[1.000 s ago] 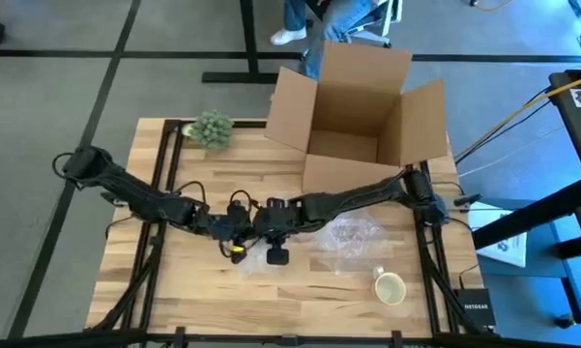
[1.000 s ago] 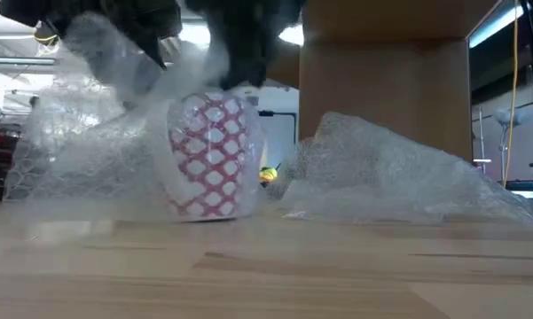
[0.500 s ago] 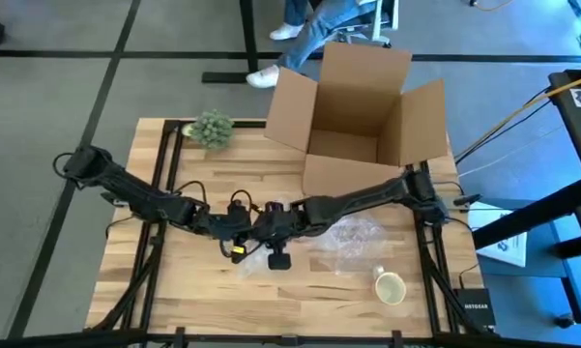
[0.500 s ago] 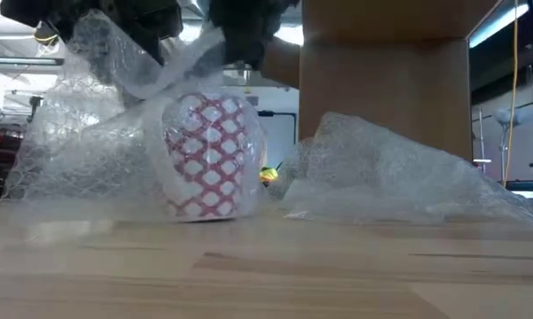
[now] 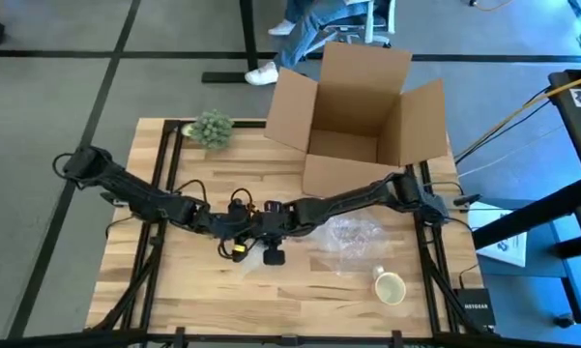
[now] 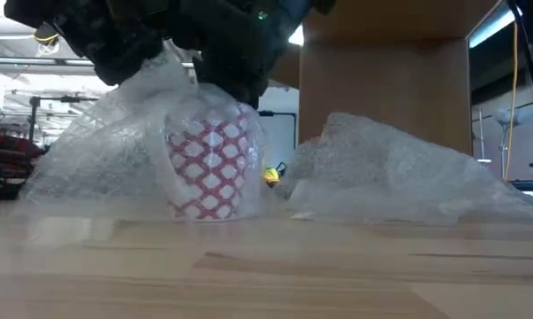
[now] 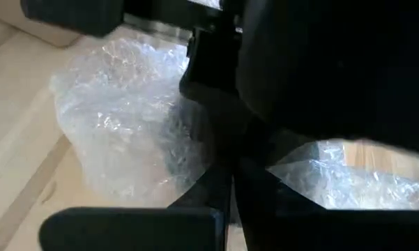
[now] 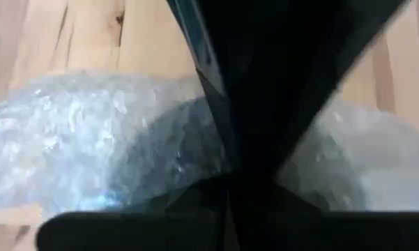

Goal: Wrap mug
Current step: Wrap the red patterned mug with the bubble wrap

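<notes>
Wooden table (image 5: 300, 290), cardboard box (image 5: 363, 116), grey floor (image 5: 58, 97)

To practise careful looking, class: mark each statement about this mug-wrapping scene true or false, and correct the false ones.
1. The patterned mug stands upright under bubble wrap. True.
2. The cardboard box is closed. False: its flaps are open.
3. Both grippers meet over the wrapped mug near the table's middle. True.
4. A second, cream mug lies inside the box. False: it sits on the table.
</notes>
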`<state>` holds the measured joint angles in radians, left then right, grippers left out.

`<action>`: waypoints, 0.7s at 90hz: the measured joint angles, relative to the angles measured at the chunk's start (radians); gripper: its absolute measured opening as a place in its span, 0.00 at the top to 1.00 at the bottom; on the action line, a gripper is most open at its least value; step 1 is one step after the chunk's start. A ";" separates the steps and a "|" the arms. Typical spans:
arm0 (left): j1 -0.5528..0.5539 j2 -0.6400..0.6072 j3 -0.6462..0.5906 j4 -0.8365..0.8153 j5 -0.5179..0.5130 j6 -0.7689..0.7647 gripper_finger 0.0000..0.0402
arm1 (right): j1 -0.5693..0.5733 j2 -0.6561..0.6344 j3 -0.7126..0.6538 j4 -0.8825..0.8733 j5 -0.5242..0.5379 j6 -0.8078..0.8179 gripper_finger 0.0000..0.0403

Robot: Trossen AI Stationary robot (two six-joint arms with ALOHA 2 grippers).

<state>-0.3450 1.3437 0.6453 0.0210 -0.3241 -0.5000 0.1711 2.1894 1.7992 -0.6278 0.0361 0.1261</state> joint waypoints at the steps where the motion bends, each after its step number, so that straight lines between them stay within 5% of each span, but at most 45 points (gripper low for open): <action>1: 0.000 0.000 0.000 0.000 0.000 0.000 1.00 | 0.000 -0.006 -0.001 -0.003 0.000 0.000 1.00; 23: -0.001 0.000 0.000 -0.003 0.003 -0.001 1.00 | -0.002 -0.140 0.000 -0.052 0.018 -0.005 1.00; 47: -0.001 0.000 0.000 0.000 0.003 -0.001 1.00 | -0.058 -0.161 -0.007 -0.161 0.267 -0.055 1.00; 63: -0.001 0.000 0.000 0.015 0.004 0.000 1.00 | -0.082 -0.124 -0.069 -0.118 0.164 -0.055 1.00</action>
<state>-0.3458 1.3441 0.6449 0.0361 -0.3199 -0.4999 0.0888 2.0659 1.7300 -0.7456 0.2001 0.0709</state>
